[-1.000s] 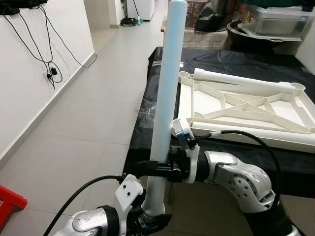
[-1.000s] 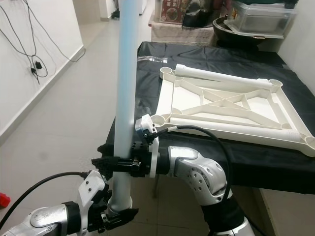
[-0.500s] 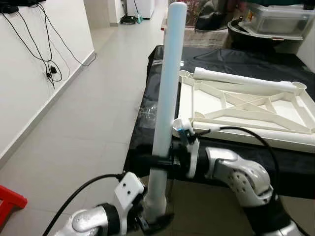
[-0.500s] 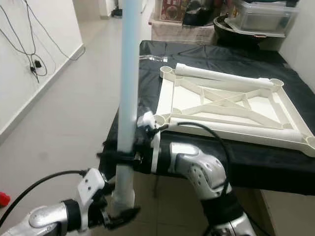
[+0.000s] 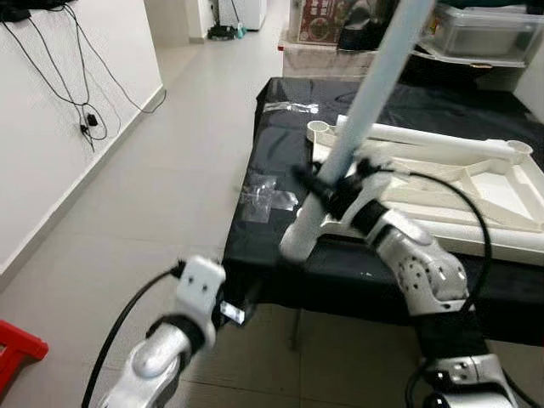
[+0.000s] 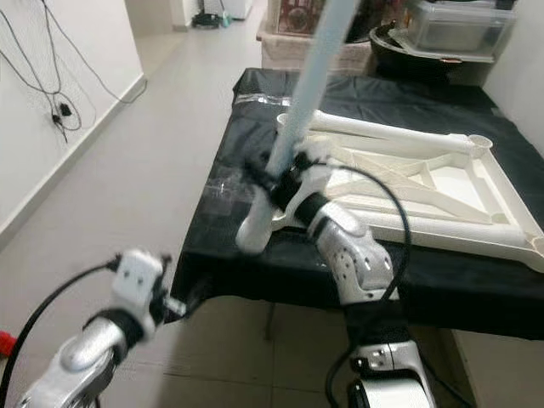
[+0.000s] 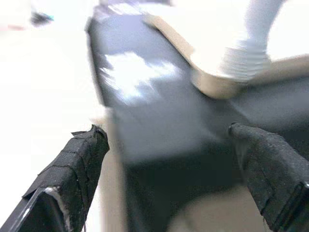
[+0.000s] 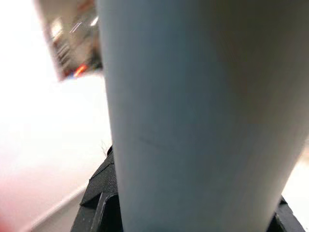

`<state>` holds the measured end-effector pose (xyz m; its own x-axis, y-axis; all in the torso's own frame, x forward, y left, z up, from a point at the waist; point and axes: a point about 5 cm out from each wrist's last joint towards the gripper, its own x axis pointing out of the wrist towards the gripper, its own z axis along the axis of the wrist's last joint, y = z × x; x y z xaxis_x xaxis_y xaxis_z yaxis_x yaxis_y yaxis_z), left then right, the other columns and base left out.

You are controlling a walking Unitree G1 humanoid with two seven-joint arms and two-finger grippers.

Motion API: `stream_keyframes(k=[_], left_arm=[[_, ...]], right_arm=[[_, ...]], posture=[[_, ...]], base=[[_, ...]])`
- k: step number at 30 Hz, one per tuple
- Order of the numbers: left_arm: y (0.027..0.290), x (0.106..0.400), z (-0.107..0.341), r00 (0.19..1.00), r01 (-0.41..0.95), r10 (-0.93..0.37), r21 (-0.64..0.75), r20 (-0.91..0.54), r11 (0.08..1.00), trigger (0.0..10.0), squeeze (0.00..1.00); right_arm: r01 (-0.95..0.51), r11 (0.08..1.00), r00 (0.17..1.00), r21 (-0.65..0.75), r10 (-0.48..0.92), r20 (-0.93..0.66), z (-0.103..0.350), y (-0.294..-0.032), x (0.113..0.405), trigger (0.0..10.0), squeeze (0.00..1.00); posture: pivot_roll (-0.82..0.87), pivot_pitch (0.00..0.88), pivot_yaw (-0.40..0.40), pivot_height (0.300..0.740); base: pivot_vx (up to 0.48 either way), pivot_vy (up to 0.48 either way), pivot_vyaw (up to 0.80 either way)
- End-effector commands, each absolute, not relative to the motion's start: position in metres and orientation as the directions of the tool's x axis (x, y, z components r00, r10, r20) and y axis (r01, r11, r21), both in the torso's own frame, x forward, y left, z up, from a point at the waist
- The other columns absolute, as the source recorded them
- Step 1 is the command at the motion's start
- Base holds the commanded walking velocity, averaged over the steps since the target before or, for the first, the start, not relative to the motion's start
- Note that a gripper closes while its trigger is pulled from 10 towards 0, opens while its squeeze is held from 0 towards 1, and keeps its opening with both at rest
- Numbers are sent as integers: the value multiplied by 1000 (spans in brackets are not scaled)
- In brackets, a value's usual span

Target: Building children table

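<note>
The table leg (image 5: 365,93), a long stiff plastic tube and probably light, is clamped in your right gripper (image 5: 327,189) near its lower end, tilted over the upturned tabletop (image 5: 476,183). That long overhang will lever, so grip firmly. Your left gripper (image 7: 169,164) hangs spread wide, holding nothing.

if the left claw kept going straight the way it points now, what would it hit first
Probably the edge of the black-covered table, straight ahead between the open left claw. Depth is blurred, so this is a guess.
</note>
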<state>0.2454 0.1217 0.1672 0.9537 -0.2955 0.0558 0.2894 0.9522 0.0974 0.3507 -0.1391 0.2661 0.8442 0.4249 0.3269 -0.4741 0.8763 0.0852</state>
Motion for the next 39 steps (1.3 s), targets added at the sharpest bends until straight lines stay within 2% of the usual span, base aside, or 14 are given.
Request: stream_keyframes(k=[1, 4, 5, 8, 26, 35, 39], left_arm=[[128, 245, 161, 968, 246, -250, 101, 33, 964, 10000, 0], [128, 246, 162, 969, 242, -246, 98, 35, 965, 10000, 0], [137, 253, 173, 984, 140, -151, 112, 98, 984, 10000, 0], [142, 256, 180, 985, 77, -92, 107, 143, 991, 10000, 0], [140, 255, 171, 989, 22, -35, 87, 147, 996, 10000, 0], [142, 254, 168, 989, 2, -14, 81, 145, 997, 10000, 0], [138, 247, 162, 992, 20, -31, 86, 125, 996, 10000, 0]], right_arm=[[-439, 893, 861, 97, 387, 331, 264, -143, 351, 10000, 0], [-435, 895, 862, 100, 382, 333, 264, -143, 352, 10000, 0], [-403, 910, 860, 97, 340, 380, 272, -143, 352, 10000, 0], [-390, 916, 855, 95, 322, 408, 276, -140, 352, 10000, 0], [-397, 912, 853, 102, 326, 407, 266, -123, 347, 10000, 0], [-507, 853, 811, 123, 424, 403, 265, -113, 346, 10000, 0], [-661, 741, 724, 121, 587, 363, 261, -98, 341, 10000, 0]], posture=[[44, 115, -31, 740], [44, 115, -31, 740], [50, 111, -38, 740], [49, 106, -37, 740], [45, 68, -44, 740], [48, 54, -49, 740], [51, 44, -55, 740]], base=[[0, 0, 0], [0, 0, 0], [0, 0, 0], [91, 0, 0], [305, -247, 0], [0, 0, 0], [0, 0, 0]])
